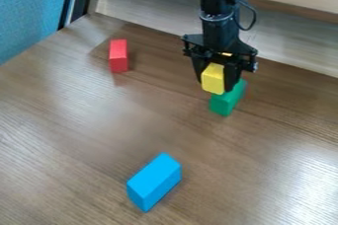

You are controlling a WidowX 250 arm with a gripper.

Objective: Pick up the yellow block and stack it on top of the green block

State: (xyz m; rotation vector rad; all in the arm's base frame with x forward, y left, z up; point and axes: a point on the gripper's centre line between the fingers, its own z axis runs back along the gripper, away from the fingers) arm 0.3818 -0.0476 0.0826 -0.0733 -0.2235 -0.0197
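Yellow block (212,79) in the downturned tool (216,81), near green block (224,104).

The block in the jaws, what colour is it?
The block is yellow, seen best in the camera view.

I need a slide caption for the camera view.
Gripper holding yellow block by green block, red block and blue block apart.
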